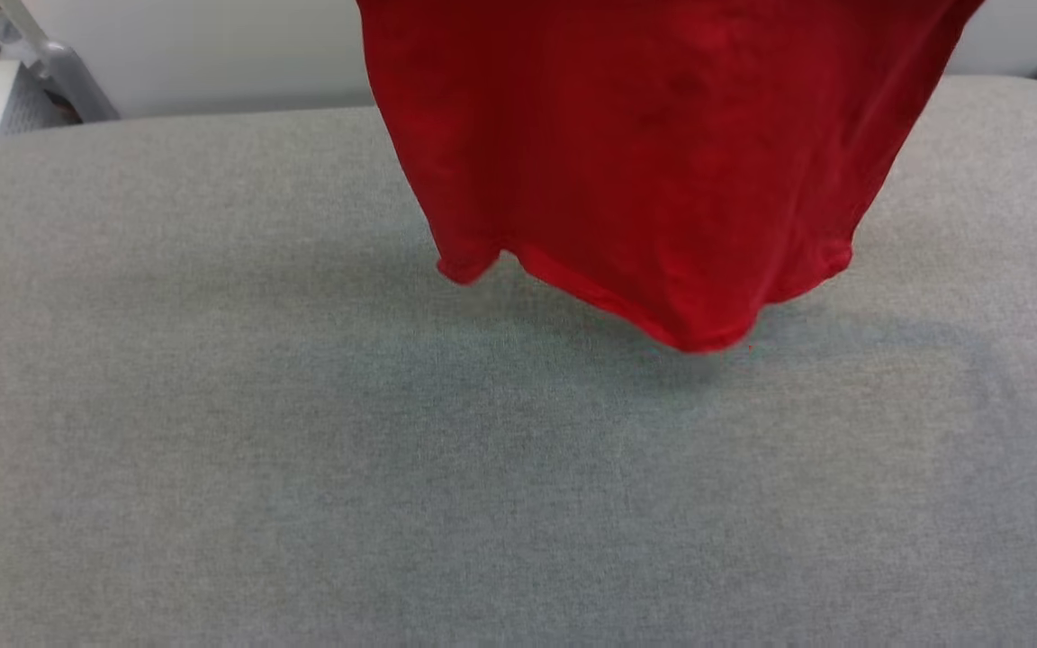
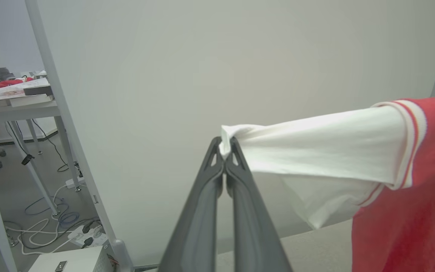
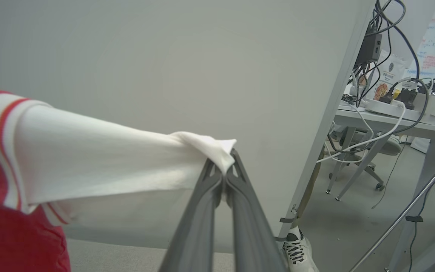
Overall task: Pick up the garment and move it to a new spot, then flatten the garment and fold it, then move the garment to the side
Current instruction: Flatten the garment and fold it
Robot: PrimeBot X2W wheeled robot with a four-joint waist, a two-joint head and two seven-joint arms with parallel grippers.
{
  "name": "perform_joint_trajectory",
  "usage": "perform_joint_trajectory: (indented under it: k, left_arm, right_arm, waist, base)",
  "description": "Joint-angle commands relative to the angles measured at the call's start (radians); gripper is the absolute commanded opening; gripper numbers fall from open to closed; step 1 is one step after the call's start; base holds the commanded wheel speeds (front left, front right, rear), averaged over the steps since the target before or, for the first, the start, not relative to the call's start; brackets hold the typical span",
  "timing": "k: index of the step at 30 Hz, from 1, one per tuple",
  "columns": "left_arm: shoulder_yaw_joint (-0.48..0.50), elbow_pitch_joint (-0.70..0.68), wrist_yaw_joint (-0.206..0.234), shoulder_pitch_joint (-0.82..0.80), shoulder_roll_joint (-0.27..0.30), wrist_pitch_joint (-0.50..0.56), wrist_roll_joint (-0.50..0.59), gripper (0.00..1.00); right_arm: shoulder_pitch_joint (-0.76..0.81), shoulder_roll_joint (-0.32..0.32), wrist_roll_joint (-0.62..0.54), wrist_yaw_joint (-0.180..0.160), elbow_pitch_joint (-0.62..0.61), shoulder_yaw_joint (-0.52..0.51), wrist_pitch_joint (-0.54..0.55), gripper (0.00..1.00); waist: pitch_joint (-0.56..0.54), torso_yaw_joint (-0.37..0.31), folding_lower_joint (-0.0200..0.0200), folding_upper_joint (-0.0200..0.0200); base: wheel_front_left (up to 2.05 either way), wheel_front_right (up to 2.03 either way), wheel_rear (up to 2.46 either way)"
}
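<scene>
So: garment [image 1: 653,162] hangs spread in the air over the grey table [image 1: 212,468], toward its far edge, right of ctr, plain red face to the head cam, hem low over the tabletop (shadow just under it). Left gripper [image 2: 225,145] is clamped on the tip of one white sleeve [image 2: 315,147], right gripper [image 3: 228,160] likewise on the other sleeve [image 3: 108,158]. Both sleeves are taut, w/ fingers aimed at the pale partition [image 2: 240,56].

I'm getting soft, even light from overhead, bright, with no glare. The garment [image 1: 662,162] throws a faint, diffuse shadow onto the grey desk [image 1: 212,468]. The head view is slightly soft, and both wrist views stretch at their edges.
</scene>
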Motion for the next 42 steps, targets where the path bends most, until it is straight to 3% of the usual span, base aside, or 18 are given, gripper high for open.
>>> perform_joint_trajectory:
  k: [1, 10, 14, 24, 33, 42]
  left_arm:
    - [0.007, 0.038, -0.005, -0.063, 0.028, -0.009, 0.016, 0.0]
    - [-0.095, 0.262, -0.086, -0.462, 0.025, -0.064, 0.103, 0.0]
    - [-0.142, 0.382, -0.115, -0.643, 0.006, -0.146, 0.164, 0.0]
    - [-0.186, 0.652, -0.132, -0.901, -0.064, -0.38, 0.241, 0.0]
    - [-0.208, 0.769, -0.153, -0.812, -0.096, -0.526, 0.206, 0.0]
    - [-0.236, 0.821, -0.161, -0.511, -0.145, -0.609, 0.124, 0.0]
  right_arm:
    - [-0.054, -0.006, -0.021, -0.005, 0.028, -0.001, -0.014, 0.0]
    - [-0.4, 0.043, -0.108, -0.005, 0.207, 0.049, -0.105, 0.0]
    - [-0.546, 0.081, -0.161, -0.005, 0.319, 0.058, -0.152, 0.0]
    - [-0.79, 0.158, -0.276, -0.005, 0.567, 0.074, -0.284, 0.0]
    - [-0.758, 0.2, -0.273, -0.005, 0.699, 0.111, -0.386, 0.0]
    - [-0.516, 0.207, -0.177, -0.005, 0.732, 0.214, -0.391, 0.0]
  waist:
    - [0.111, -0.008, 0.0, -0.0001]
    - [0.333, -0.013, 0.0, -0.0001]
    - [0.414, -0.02, 0.0, -0.0001]
    - [0.525, -0.023, 0.0, -0.0001]
    - [0.515, 0.002, 0.0, -0.0001]
    - [0.418, 0.028, 0.0, -0.0001]
  base:
    - [0.0, 0.0, 0.0]
    - [0.0, 0.0, 0.0]
    - [0.0, 0.0, 0.0]
    - [0.0, 0.0, 0.0]
    - [0.0, 0.0, 0.0]
    - [0.0, 0.0, 0.0]
